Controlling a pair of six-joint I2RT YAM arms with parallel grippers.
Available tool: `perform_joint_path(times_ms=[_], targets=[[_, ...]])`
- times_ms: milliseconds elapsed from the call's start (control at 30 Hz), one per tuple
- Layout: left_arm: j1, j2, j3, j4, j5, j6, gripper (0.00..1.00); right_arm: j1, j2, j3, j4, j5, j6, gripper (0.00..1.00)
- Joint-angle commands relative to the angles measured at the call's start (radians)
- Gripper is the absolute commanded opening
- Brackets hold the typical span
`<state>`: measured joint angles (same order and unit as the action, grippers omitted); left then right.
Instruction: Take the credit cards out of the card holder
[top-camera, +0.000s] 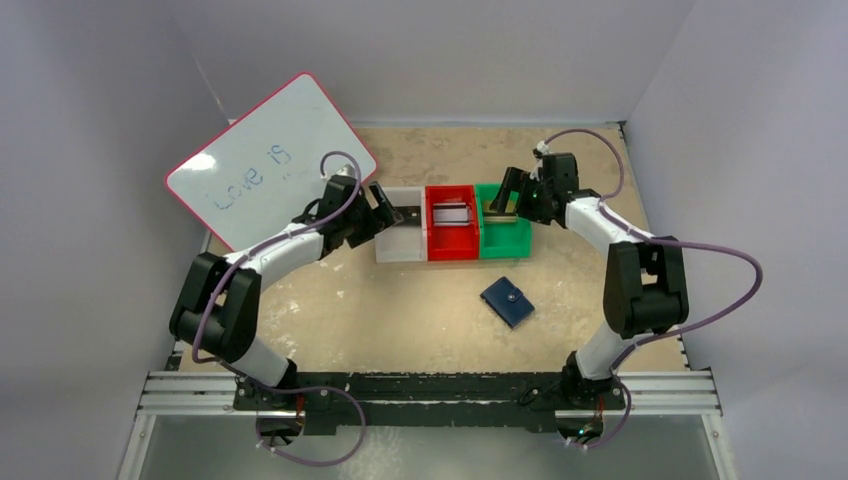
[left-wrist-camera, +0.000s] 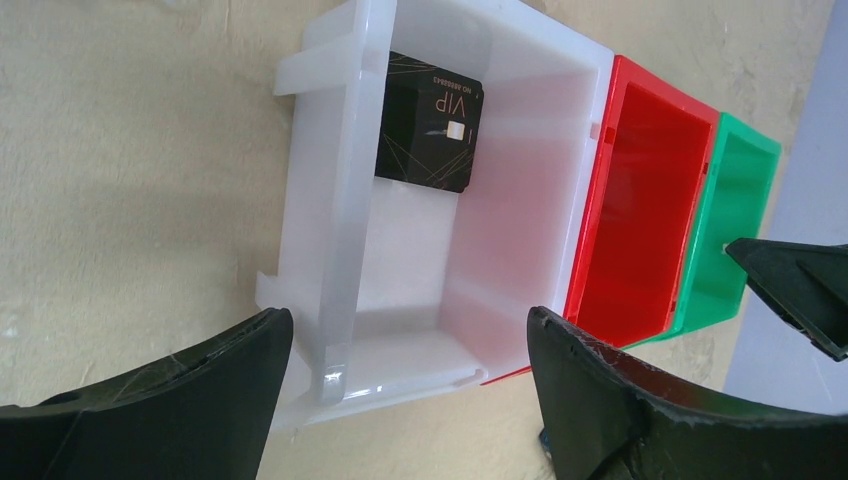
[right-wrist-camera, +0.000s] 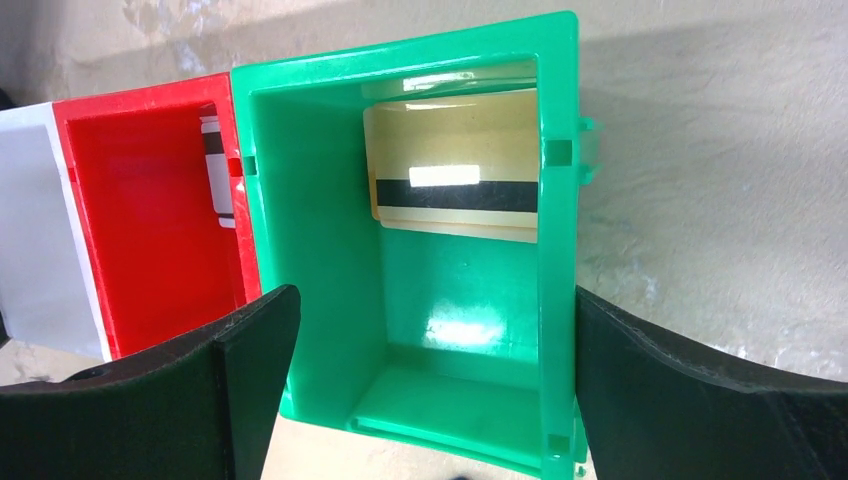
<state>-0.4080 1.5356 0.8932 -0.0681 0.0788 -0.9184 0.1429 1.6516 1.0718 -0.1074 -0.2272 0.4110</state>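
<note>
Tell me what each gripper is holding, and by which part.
Nothing is held: left gripper open facing the white bin, right gripper open facing the green bin.

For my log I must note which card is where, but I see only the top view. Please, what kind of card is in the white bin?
Observer: A black card with "VIP" printed on it lies at one end of the white bin.
Operator: Thank you. And the card in the green bin?
Observer: It is a pale yellow card with a black stripe across it, at the far end of the green bin.
Operator: Is the right gripper holding something?
Observer: No. The right gripper is open wide above the green bin, with nothing between its fingers.
</note>
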Motion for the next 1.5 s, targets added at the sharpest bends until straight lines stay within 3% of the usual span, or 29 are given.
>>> perform_joint_path(times_ms=[0,233,433,600,733,867,1100,1367,1467], targets=[[-0.007,0.049,0.1,0.048,0.003,0.039,0.86,0.0,0.019,0.092,0.005,-0.031,-0.009,1.0],[-0.006,-0.009,0.076,-0.038,-0.128,0.066,0.92,-0.022,-0.044,0.092,-0.054,0.178,-0.043,1.0],[-0.007,-0.129,0.076,-0.125,-0.268,0.111,0.95,-0.022,-0.274,0.008,-0.11,0.395,-0.033,1.0],[-0.007,-0.344,-0.008,-0.085,-0.328,0.056,0.96,-0.02,-0.507,-0.248,-0.081,0.122,0.05,0.94],[-0.007,-0.479,-0.11,-0.061,-0.299,0.026,0.96,-0.02,-0.607,-0.405,-0.098,0.077,0.134,0.92],[-0.007,-0.569,-0.161,-0.155,-0.289,0.051,0.96,-0.018,-0.601,-0.531,-0.003,-0.075,0.184,0.89],[-0.007,-0.763,-0.263,-0.259,-0.322,0.044,0.98,0.019,-0.558,-0.663,0.08,-0.152,0.232,0.89],[-0.006,-0.825,-0.357,-0.207,-0.238,0.024,0.98,0.302,-0.503,-0.658,0.17,-0.107,0.329,0.79],[-0.007,-0.798,-0.362,-0.201,-0.185,0.035,0.98,0.457,-0.491,-0.623,0.156,0.022,0.382,0.77]])
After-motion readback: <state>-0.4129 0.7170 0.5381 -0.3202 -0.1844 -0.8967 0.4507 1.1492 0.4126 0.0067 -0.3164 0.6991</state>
